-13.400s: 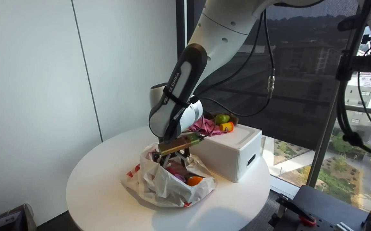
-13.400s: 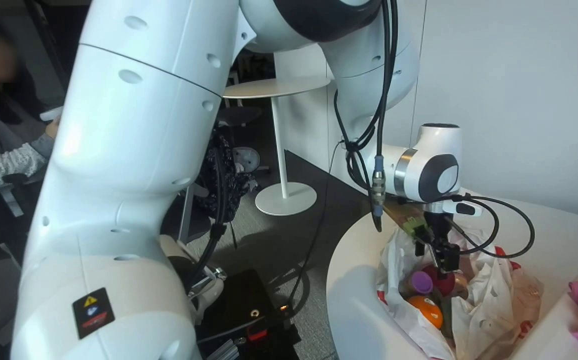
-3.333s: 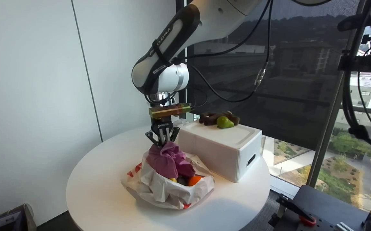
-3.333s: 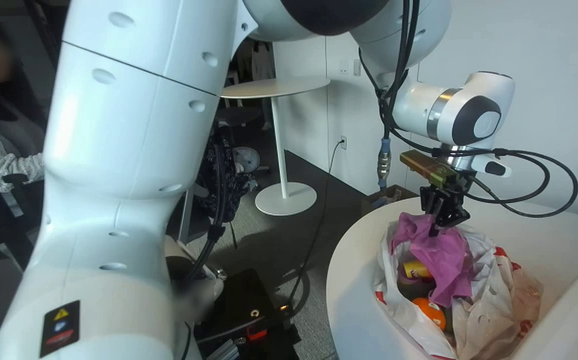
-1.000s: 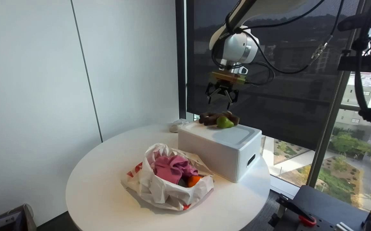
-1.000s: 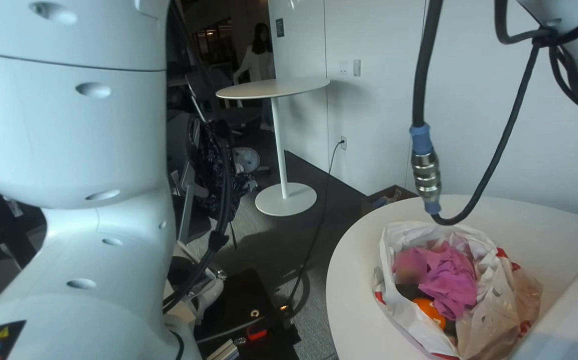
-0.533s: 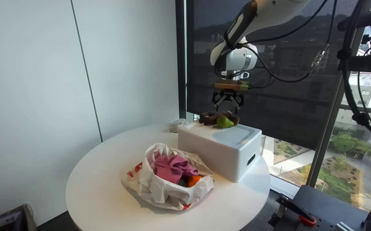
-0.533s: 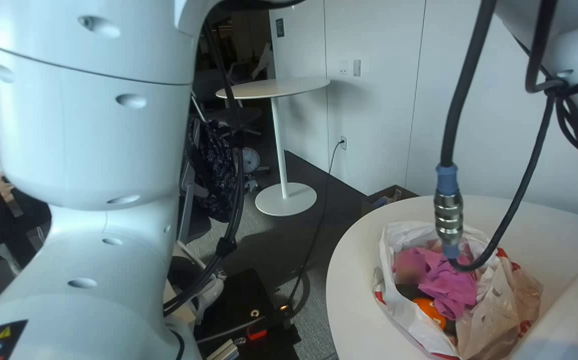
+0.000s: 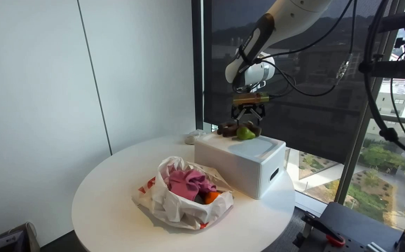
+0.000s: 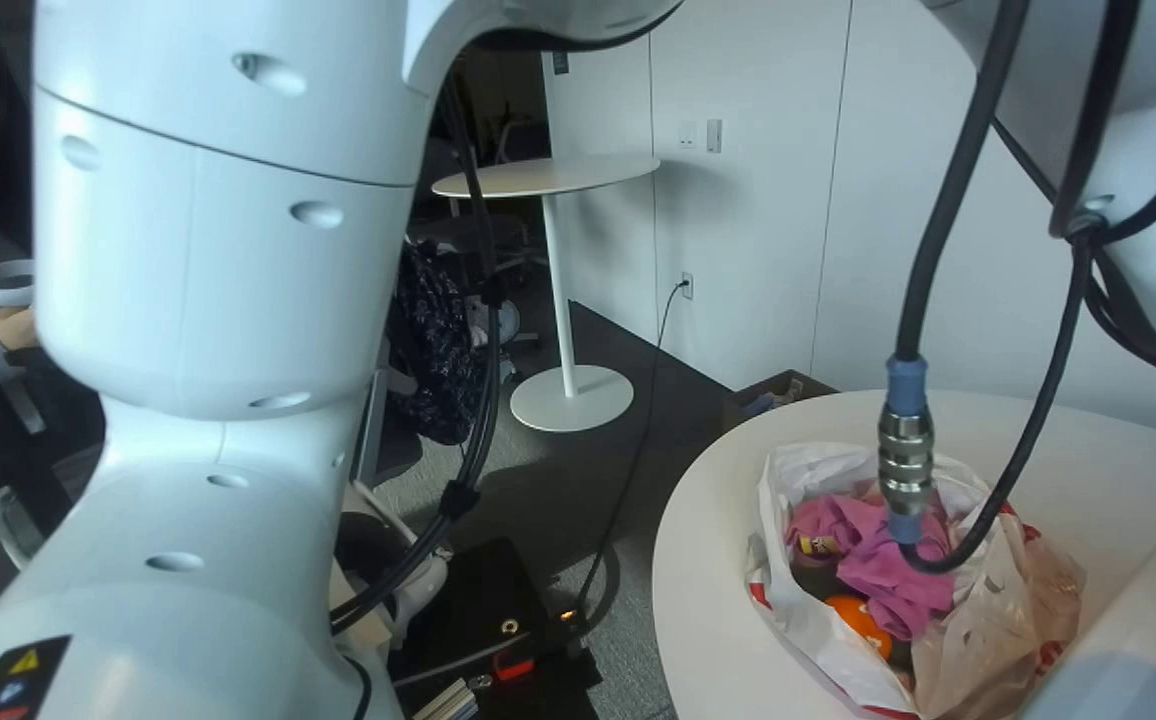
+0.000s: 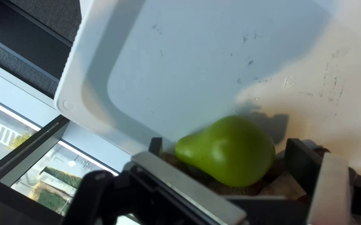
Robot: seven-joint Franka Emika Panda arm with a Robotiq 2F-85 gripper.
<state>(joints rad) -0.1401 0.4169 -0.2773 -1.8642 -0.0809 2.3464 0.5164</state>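
One green pear [image 11: 227, 151], smooth and glossy, lies atop one white box [image 9: 237, 169] just below the gripper [image 9: 248, 122], whose fingers [image 11: 302, 165] stand spread. The arm [image 9: 286, 24] slopes down, its gripper pointing downward. One brown item [image 9: 227, 130] sits beneath the gripper; lower, well apart, one white bag [image 9: 174, 210] holds one pink cloth [image 9: 185, 184] and one orange item [image 9: 211, 197].

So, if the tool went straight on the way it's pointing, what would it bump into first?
Most likely the green pear: the tool points down, and the wrist view shows the pear between its open jaws. Depth is unclear, so one jaw might touch the brown item beside the pear first.
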